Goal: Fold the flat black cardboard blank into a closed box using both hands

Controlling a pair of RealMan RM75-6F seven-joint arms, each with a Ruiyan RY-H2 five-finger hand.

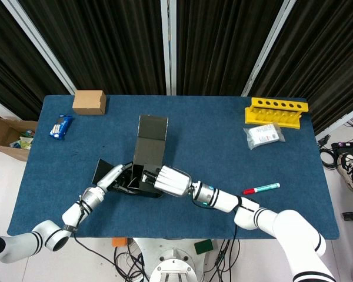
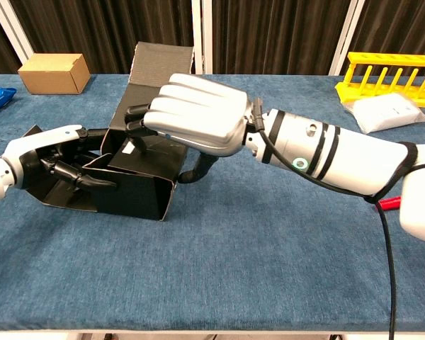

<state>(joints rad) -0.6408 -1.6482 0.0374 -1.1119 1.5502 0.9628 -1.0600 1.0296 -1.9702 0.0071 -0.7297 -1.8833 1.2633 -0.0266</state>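
The black cardboard box (image 1: 142, 182) (image 2: 138, 185) lies part-folded on the blue table near the front edge, its open end facing left. A long lid flap (image 1: 150, 143) (image 2: 160, 65) stands up and leans away behind it. A side flap (image 1: 102, 170) (image 2: 53, 188) lies spread on the cloth at the left. My left hand (image 1: 113, 177) (image 2: 53, 152) reaches into the open end, its fingers touching the inner flaps. My right hand (image 1: 169, 181) (image 2: 195, 113) rests on top of the box, fingers curled over its upper edge.
A small brown carton (image 1: 89, 101) (image 2: 54, 72) and a blue packet (image 1: 60, 126) sit at the back left. A yellow rack (image 1: 276, 110) (image 2: 389, 67), a clear bag (image 1: 265, 135) and a red-capped marker (image 1: 260, 188) lie to the right.
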